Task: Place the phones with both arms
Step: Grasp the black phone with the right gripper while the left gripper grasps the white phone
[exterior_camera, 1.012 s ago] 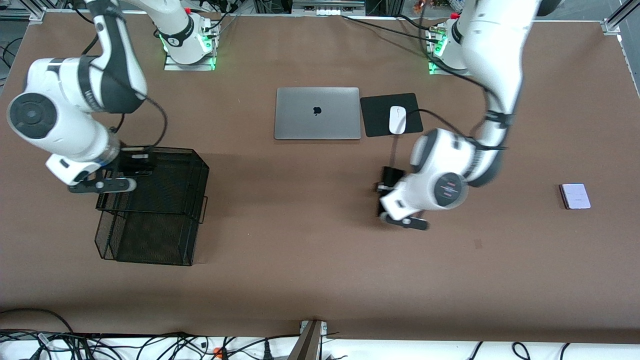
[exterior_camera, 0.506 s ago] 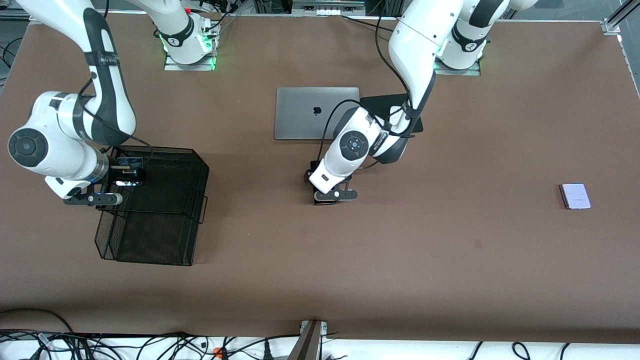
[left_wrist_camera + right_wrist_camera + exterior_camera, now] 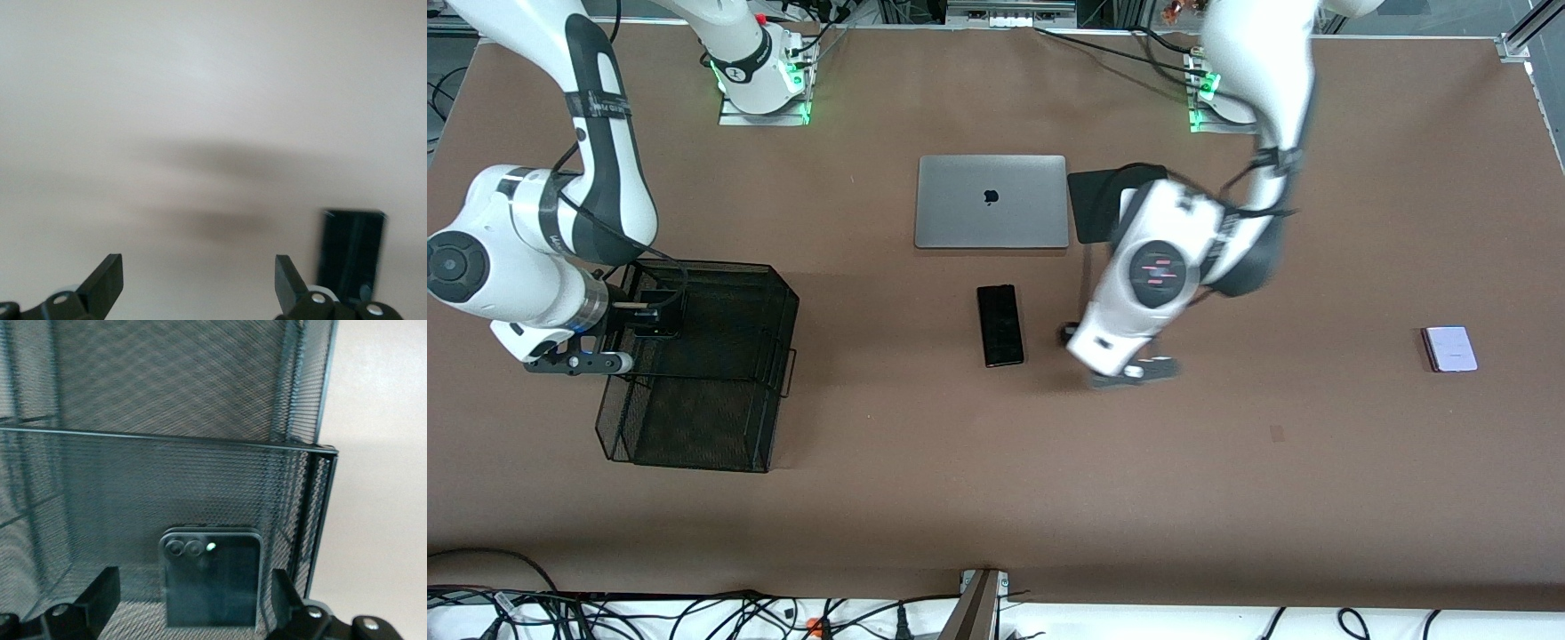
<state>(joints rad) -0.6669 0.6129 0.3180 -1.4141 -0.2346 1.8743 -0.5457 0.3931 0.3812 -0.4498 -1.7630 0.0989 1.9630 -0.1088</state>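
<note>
The long black phone (image 3: 1000, 325) lies flat on the table, nearer the front camera than the laptop. My left gripper (image 3: 1074, 339) is beside it toward the left arm's end, open and empty (image 3: 199, 280). The phone shows at the edge of the left wrist view (image 3: 351, 257). The small squarish black phone (image 3: 212, 577) lies in the black mesh tray (image 3: 720, 373). My right gripper (image 3: 654, 320) is at the tray's end, its open jaws (image 3: 193, 603) standing either side of that phone, apart from it. The pale lavender phone (image 3: 1449, 348) lies toward the left arm's end.
A closed silver laptop (image 3: 991, 202) lies mid-table near the bases. A black mouse pad (image 3: 1096, 203) lies beside it, partly covered by the left arm; the mouse is mostly hidden. The tray's mesh walls (image 3: 200, 380) rise around the right gripper.
My left gripper carried the long black phone beside the laptop, let it go on the table and moved off toward the left arm's end. My right gripper lowered into the tray and opened.
</note>
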